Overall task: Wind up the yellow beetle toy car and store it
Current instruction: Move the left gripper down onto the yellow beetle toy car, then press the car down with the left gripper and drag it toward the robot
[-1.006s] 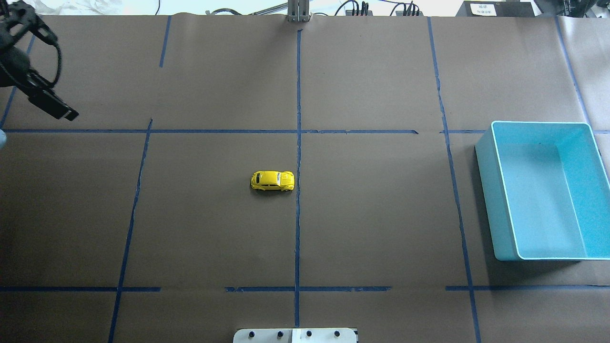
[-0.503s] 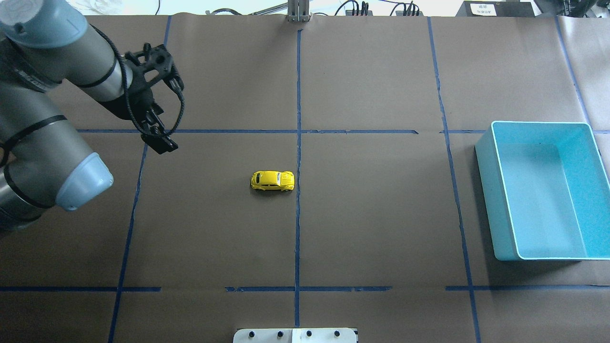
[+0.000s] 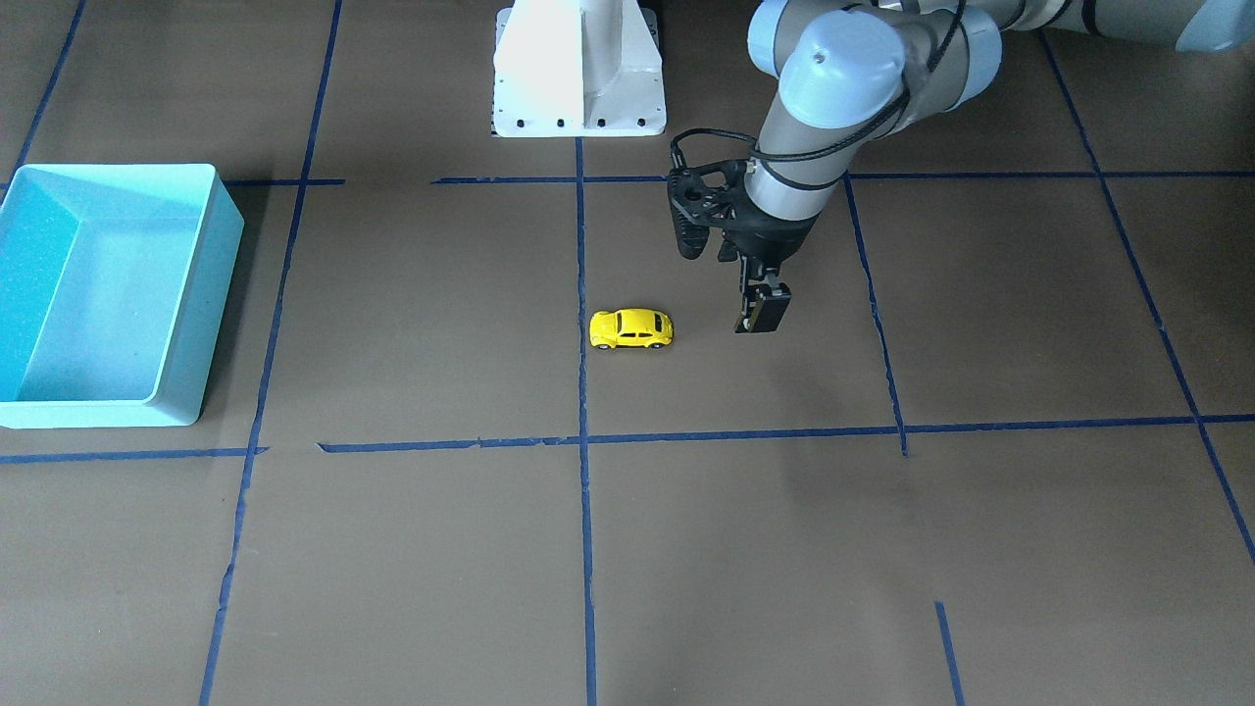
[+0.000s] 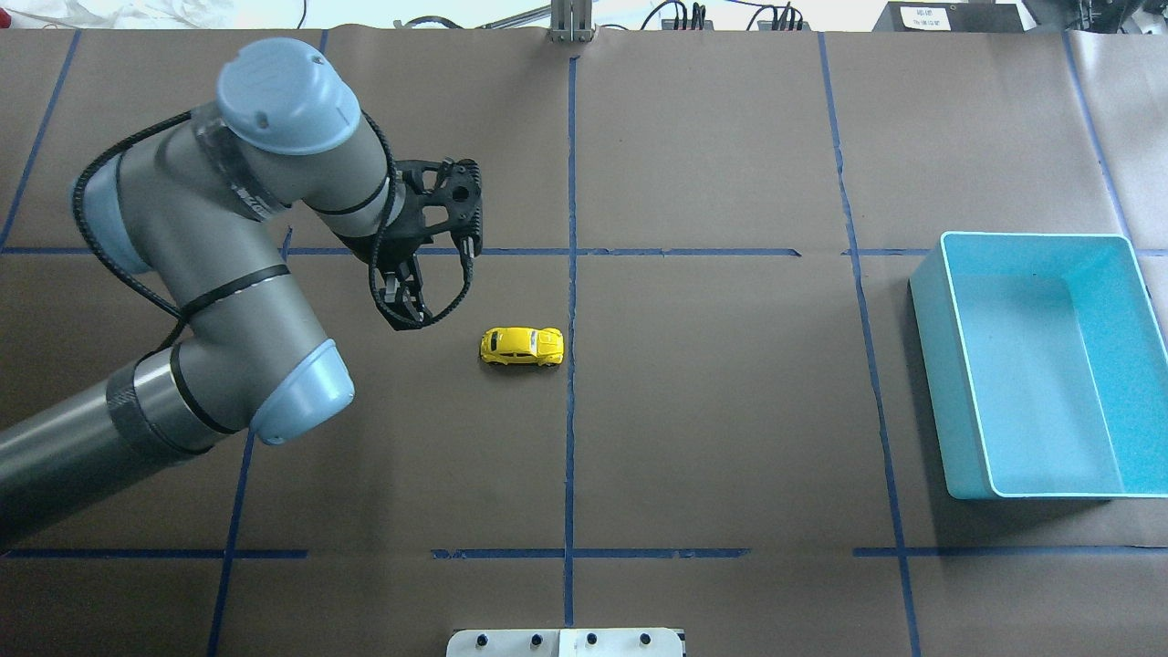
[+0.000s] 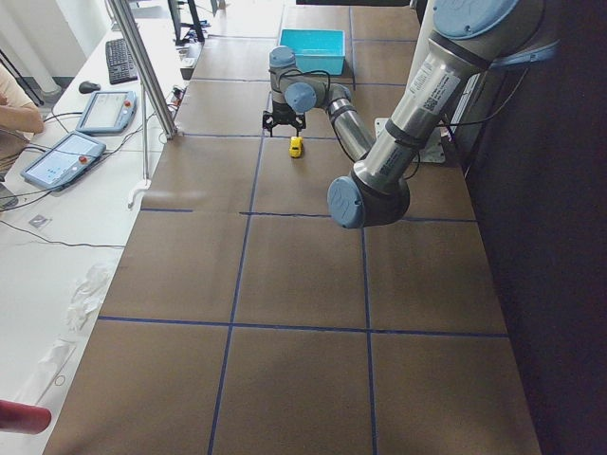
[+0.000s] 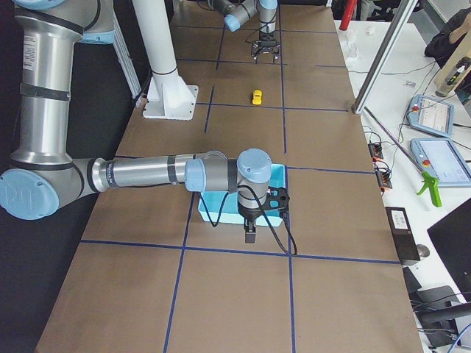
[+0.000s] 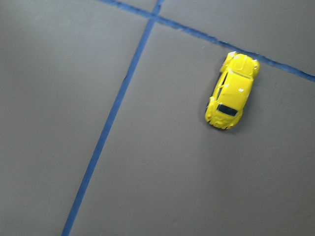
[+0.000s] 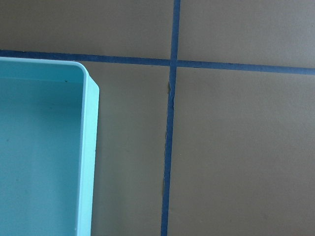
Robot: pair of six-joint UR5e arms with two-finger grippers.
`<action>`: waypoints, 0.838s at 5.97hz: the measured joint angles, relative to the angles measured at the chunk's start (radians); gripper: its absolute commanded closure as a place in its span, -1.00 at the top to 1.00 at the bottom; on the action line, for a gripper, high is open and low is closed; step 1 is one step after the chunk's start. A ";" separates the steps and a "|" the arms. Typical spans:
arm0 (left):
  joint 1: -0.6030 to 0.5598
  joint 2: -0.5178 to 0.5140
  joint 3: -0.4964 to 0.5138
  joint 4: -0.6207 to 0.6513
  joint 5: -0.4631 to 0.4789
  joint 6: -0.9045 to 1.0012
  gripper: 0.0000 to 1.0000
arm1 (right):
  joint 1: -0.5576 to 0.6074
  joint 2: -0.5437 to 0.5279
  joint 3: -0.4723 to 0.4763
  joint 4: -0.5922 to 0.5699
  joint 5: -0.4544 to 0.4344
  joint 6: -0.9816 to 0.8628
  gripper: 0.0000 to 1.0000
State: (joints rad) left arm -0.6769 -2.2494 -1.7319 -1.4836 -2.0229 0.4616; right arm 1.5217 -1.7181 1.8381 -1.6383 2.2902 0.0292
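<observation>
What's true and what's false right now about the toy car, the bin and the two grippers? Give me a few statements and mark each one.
1. The yellow beetle toy car stands on its wheels on the table. True.
2. The left gripper is holding the car. False: it is off to one side of the car, not touching it.
3. The turquoise bin has nothing in it. True.
4. The right gripper is over the car. False: it is by the bin, far from the car.
</observation>
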 measured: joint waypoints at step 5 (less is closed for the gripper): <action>0.140 -0.236 0.284 0.074 0.112 0.033 0.90 | 0.001 -0.002 0.001 -0.004 0.000 0.000 1.00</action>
State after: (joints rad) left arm -0.5365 -2.4856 -1.4477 -1.4100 -1.9112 0.4950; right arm 1.5232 -1.7201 1.8389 -1.6428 2.2902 0.0287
